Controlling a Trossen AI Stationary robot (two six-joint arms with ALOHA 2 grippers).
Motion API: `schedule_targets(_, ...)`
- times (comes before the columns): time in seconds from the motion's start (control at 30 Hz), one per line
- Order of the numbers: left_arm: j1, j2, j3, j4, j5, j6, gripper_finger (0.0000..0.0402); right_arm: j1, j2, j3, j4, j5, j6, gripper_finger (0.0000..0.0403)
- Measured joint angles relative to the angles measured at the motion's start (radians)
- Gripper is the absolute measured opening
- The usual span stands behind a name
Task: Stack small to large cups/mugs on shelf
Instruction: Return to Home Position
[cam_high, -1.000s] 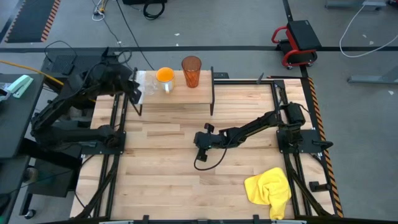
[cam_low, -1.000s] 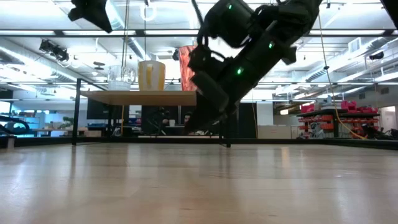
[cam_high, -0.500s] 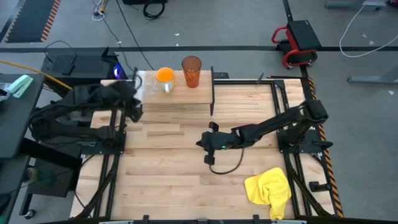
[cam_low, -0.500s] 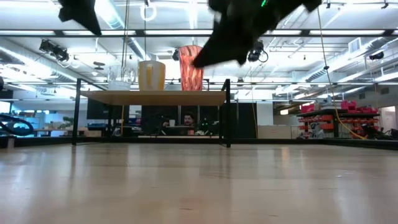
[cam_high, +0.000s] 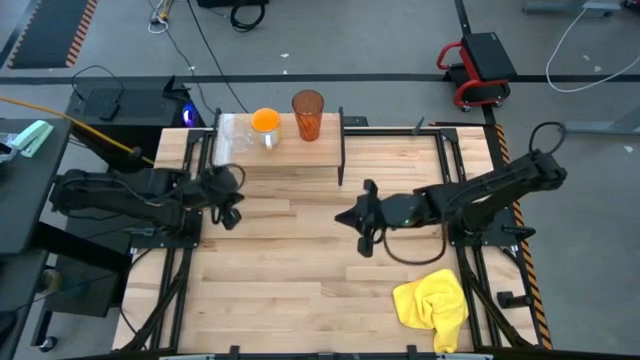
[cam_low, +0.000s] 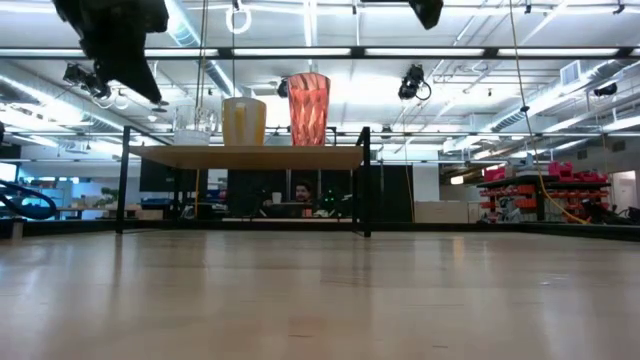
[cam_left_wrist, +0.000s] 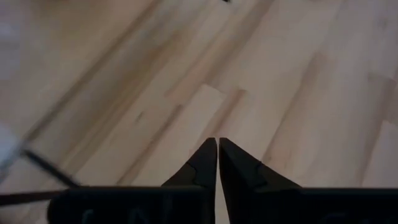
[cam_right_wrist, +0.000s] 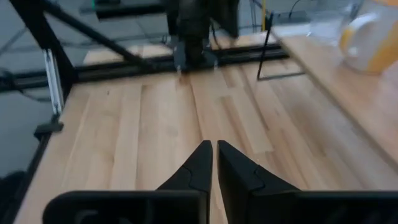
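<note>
Glass (cam_high: 228, 133), mug (cam_high: 265, 122), tumbler (cam_high: 308, 114) in row on shelf (cam_high: 285, 157), upper centre; homing step; left tool (cam_left_wrist: 217, 145), right tool (cam_right_wrist: 214, 149) pinched closed, empty; next: fold arms clear of shelf

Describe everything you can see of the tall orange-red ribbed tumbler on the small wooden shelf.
The tall orange-red ribbed tumbler is translucent and looks like plastic or glass. Its faceted walls widen from a narrower base to an open round rim. It stands upright and seems empty. It rests on the small light-wood shelf on black legs, toward the end nearer the right arm. The orange mug with a pale handle stands beside it, with a clear gap between them.
</note>
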Motion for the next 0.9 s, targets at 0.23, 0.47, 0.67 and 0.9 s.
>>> schedule_targets(0.23,-0.089,0.004,-0.112,0.160,-0.009,0.000,0.0018,-0.043,-0.090,0.000,-0.013,-0.002,0.011,0.0058)
schedule_targets(0.47,-0.125,0.004,-0.121,0.209,-0.039,0.000,0.0028,-0.136,-0.162,0.000,-0.166,-0.004,0.071,0.0106)
schedule_targets(0.67,-0.142,0.004,-0.121,0.214,-0.060,0.002,0.0026,-0.180,-0.178,0.000,-0.422,-0.004,0.223,0.0145)
schedule_targets(0.9,-0.159,0.004,-0.121,0.214,-0.088,0.002,0.0018,-0.055,-0.215,0.000,-0.460,0.058,0.223,0.0142)
